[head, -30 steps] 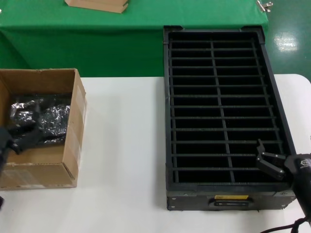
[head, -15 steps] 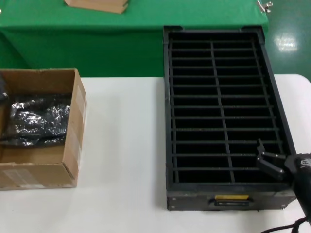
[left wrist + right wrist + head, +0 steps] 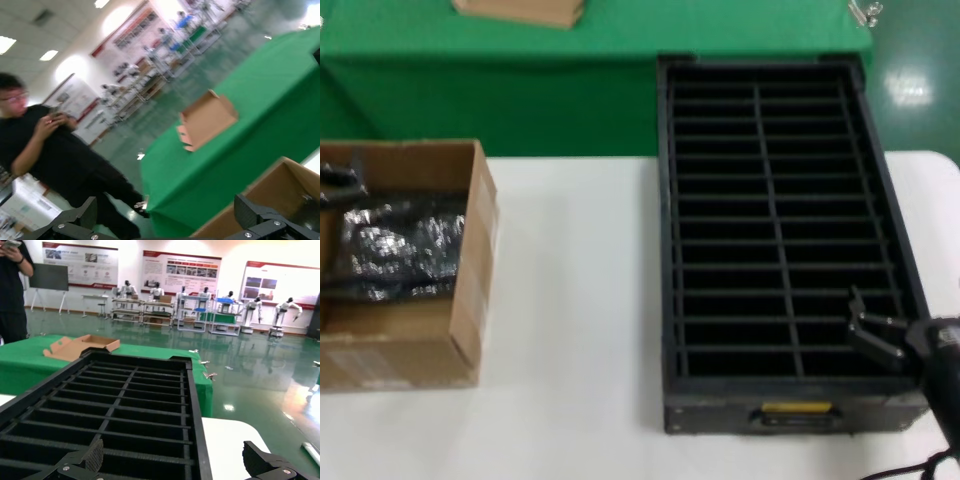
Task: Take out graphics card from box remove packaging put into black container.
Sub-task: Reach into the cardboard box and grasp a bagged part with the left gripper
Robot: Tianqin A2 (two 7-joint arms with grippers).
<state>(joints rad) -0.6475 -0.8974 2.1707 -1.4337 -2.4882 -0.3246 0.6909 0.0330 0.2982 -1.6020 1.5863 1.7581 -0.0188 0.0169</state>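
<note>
The brown box (image 3: pixel 465 300) stands at the table's left with a dark, shiny crinkled bag (image 3: pixel 395 250) inside. The graphics card is hidden, and I cannot pick out its packaging. Only a dark tip of my left gripper (image 3: pixel 335 182) shows, over the box's far left corner. In the left wrist view this gripper (image 3: pixel 167 220) is open and holds nothing, with the box's rim (image 3: pixel 280 185) beside one finger. The black container (image 3: pixel 665 200) lies on the right, its slots showing nothing inside. My right gripper (image 3: pixel 870 330) hovers open over its near right corner, also open in its own view (image 3: pixel 175 460).
A green-covered table (image 3: pixel 620 60) runs behind, with a flat tan board (image 3: pixel 520 10) and a metal clip (image 3: pixel 865 12) on it. White tabletop (image 3: pixel 580 300) lies between box and crate. A person in black (image 3: pixel 45 145) stands beyond the green table.
My left gripper has moved sideways from over the bags in the box to the box's far left corner, holding nothing. The right gripper has stayed where it was.
</note>
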